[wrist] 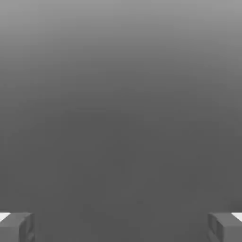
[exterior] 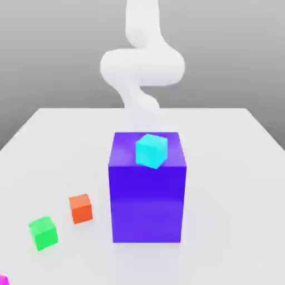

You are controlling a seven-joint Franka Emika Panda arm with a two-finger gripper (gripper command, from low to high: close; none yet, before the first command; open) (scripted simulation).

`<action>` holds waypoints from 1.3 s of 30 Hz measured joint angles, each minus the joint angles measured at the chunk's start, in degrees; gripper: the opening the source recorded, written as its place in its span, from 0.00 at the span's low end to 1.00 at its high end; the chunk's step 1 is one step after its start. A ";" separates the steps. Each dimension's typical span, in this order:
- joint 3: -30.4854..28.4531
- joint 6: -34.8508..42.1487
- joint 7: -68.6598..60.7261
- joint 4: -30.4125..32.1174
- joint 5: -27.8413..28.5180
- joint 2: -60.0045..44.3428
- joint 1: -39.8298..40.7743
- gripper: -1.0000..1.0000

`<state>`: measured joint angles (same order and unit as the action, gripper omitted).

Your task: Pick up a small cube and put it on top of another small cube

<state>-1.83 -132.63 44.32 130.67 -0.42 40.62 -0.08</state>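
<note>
The cyan cube [exterior: 151,151], turned so a corner faces near, has no longer side; it sits atop the blue block [exterior: 147,195] on the surface [exterior: 222,183]. The end effector [wrist: 121,229] stands wide apart, gripping nothing.

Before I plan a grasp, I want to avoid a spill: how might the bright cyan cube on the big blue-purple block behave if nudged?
The bright cyan cube will probably slide or tip rather than roll, given its flat faces. It looks rigid, with straight, crisp edges. Pushed toward the camera, it could well drop, since it appears near the front edge of the blue-purple block.
</note>
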 joint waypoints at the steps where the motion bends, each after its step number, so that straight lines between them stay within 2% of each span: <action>1: -0.83 -0.36 -0.66 -0.48 -0.19 -2.24 -0.06 0.50; 9: -7.08 -3.06 -6.47 -4.06 -2.81 -18.91 -0.05 0.50; 18: -12.36 -6.00 -14.76 -8.06 -8.30 -37.73 2.45 0.50; 26: -13.57 -8.56 -21.61 -11.63 -12.48 -54.44 7.33 0.50; 33: -14.17 -11.14 -25.93 -14.65 -13.64 -68.63 12.15 0.50; 37: -12.31 -15.88 -27.94 -16.69 -15.68 -76.88 14.51 0.50; 38: -11.75 -17.02 -28.29 -17.10 -16.18 -78.47 14.97 0.00; 39: -11.75 -17.02 -28.29 -17.10 -16.18 -78.47 14.97 0.00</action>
<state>-13.59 -149.65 16.03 113.57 -16.59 -37.85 14.90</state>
